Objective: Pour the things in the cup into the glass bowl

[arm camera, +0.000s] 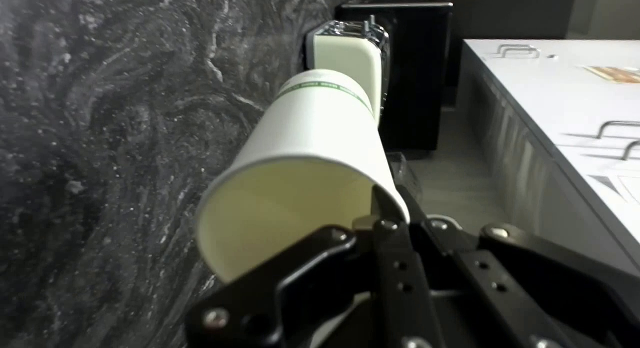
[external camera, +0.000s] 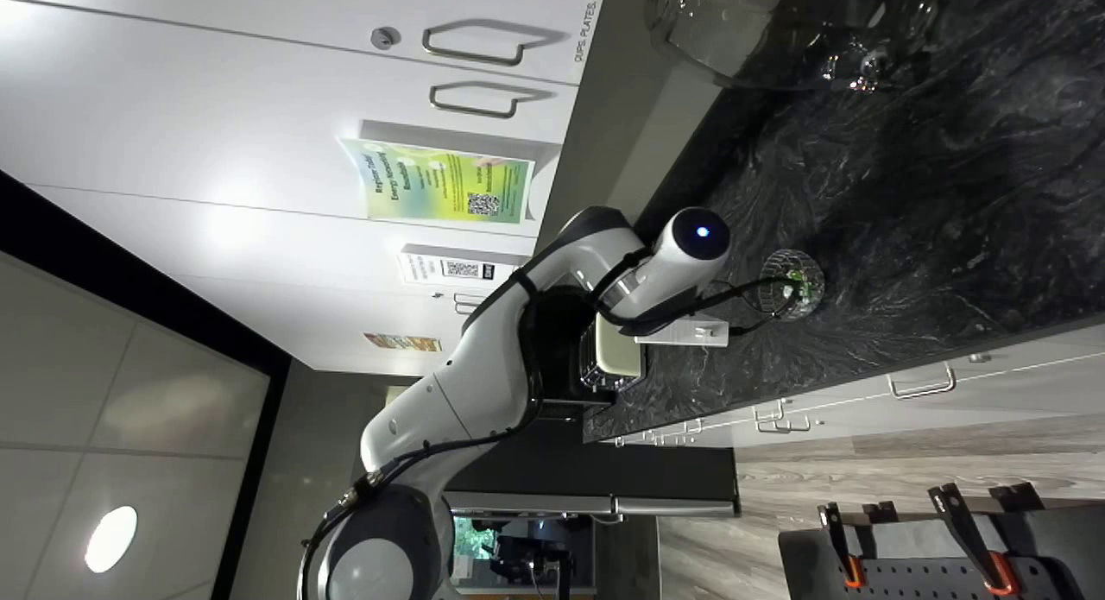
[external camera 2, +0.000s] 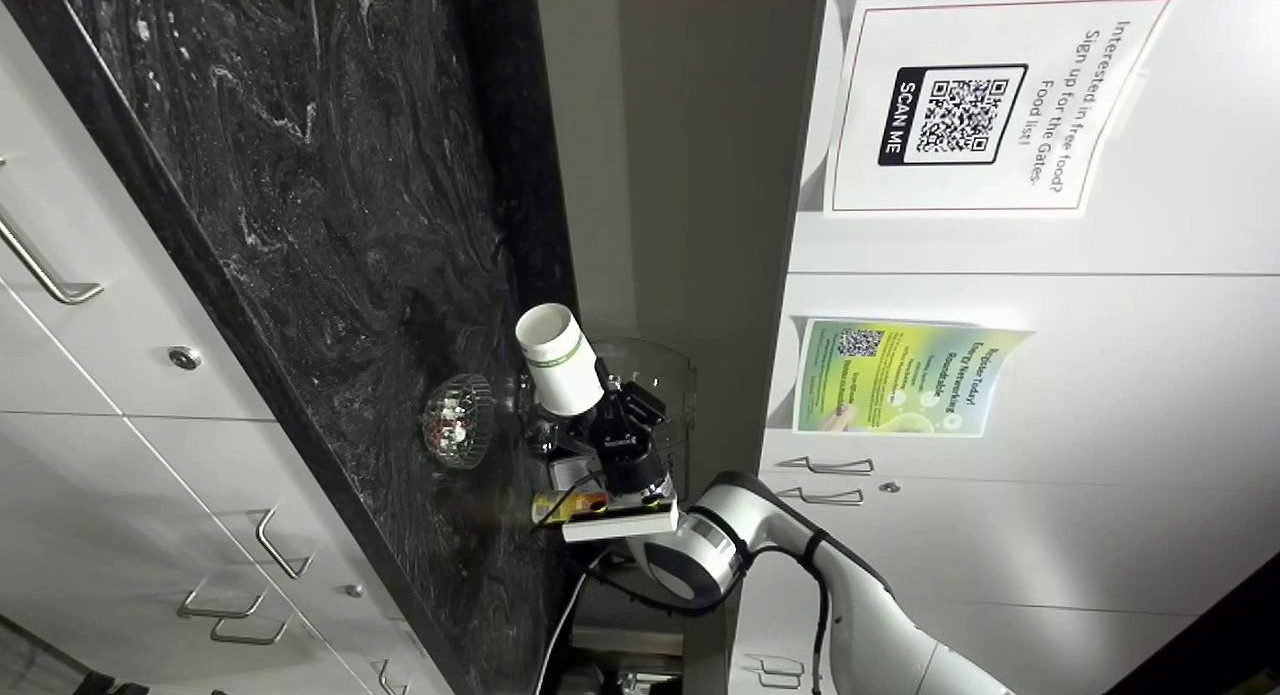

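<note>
The white cup (external camera 2: 566,375), with a thin green band near its base, lies tipped on its side in the air. My gripper (arm camera: 399,208) is shut on the cup's wall at the rim, one finger inside and one outside. In the wrist view the mouth of the cup (arm camera: 320,122) faces the camera, and the visible part of its pale inside is bare. The glass bowl (external camera 2: 484,400) stands on the dark counter with small white, red and green things in it. An exterior view shows the bowl (external camera: 779,262) partly behind black cables; there the arm's wrist hides gripper and cup.
A large clear glass vessel (external camera: 734,39) stands on the counter (external camera: 950,194). A cream toaster (arm camera: 347,52) sits before a black appliance (arm camera: 417,77). Near the gripper is a yellow-orange package (external camera 2: 555,505). White cabinets (external camera 2: 900,245) hang above the counter.
</note>
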Available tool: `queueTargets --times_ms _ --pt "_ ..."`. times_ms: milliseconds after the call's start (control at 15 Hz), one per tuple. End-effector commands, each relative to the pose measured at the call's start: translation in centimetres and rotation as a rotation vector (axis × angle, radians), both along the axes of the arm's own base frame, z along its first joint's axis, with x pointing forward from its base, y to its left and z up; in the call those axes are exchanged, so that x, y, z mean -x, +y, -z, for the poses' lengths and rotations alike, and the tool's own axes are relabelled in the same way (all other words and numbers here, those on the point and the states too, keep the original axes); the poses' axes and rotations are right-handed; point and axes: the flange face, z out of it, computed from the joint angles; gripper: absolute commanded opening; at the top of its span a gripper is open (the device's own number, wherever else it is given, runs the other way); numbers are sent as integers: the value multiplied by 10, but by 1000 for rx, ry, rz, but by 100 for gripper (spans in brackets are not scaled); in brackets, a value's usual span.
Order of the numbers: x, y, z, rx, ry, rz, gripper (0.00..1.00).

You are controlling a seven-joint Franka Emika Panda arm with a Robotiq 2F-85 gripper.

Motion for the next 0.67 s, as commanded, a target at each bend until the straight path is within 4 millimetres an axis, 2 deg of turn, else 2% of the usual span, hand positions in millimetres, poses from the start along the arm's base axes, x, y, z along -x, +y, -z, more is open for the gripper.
queueTargets --times_ms 0,267,600 --pt "9 21 -28 159 90 -25 1" --pt "1 40 -34 363 163 -40 1" --pt "-13 58 -23 597 197 -38 1"
